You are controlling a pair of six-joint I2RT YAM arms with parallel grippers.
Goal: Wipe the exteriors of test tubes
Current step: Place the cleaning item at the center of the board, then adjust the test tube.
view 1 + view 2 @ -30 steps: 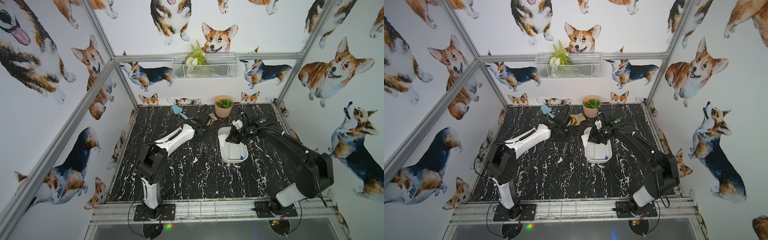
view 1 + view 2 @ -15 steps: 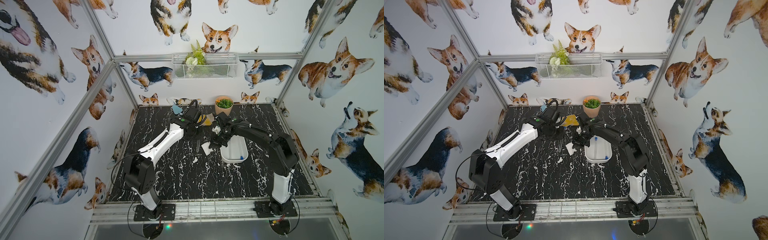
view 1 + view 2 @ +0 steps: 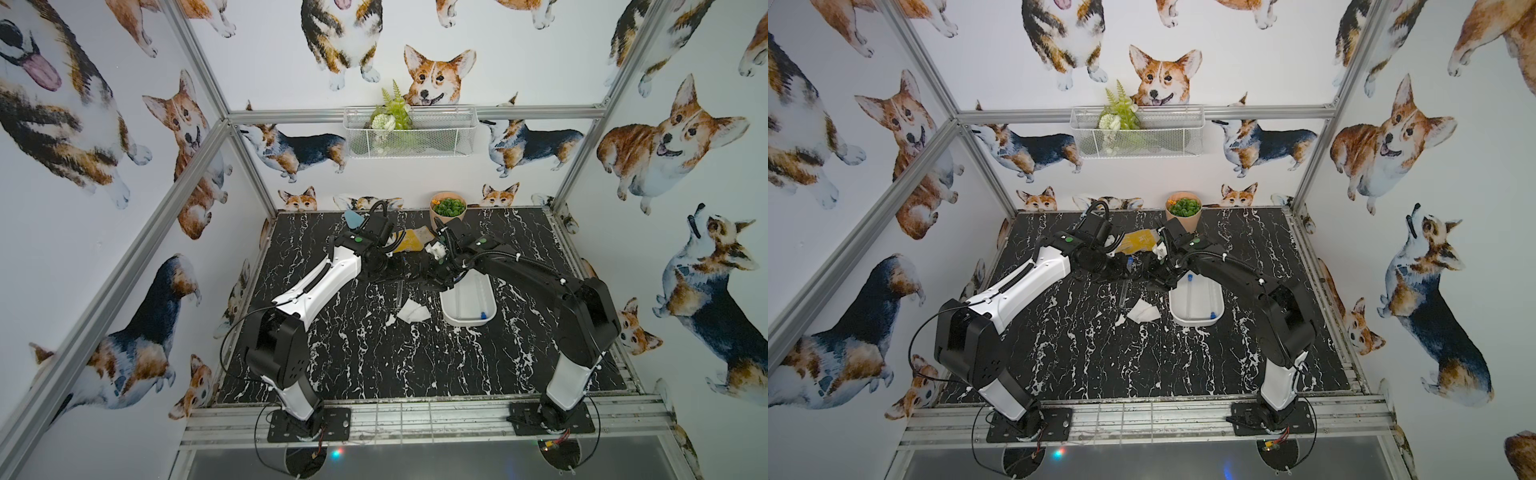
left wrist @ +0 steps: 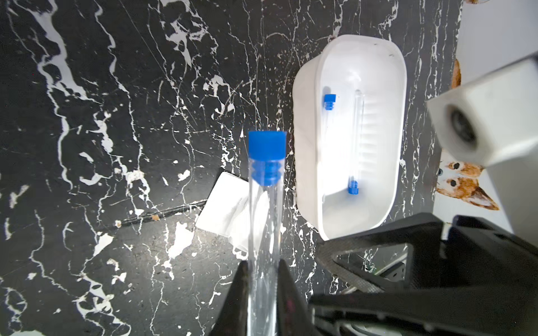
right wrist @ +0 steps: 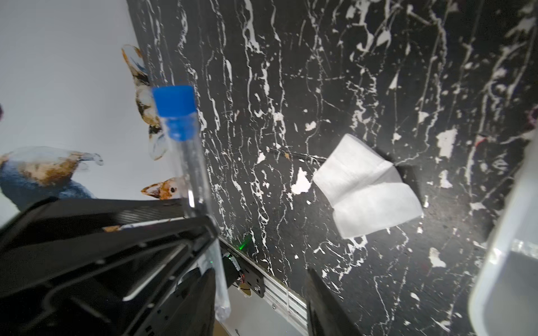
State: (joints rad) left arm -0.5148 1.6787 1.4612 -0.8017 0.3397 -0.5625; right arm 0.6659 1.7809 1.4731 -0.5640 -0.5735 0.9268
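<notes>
between left gripper [image 4: 263,264] jaws, test tube [image 4: 265,209] clamped; right gripper [image 5: 259,279] parted, just beside tube.

You see clear test tubes [image 4: 263,221] with blue caps [image 4: 267,145], a white tray [image 4: 305,174], a white wipe [image 5: 366,186] and a black, white-veined desk [image 4: 116,87].

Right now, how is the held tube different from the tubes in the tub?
The held tube is pinched in the left gripper; the tub tubes lie loose in the white tub. The held tube is alone; the tub tubes lie side by side, caps opposite. All are clear with blue caps.
</notes>
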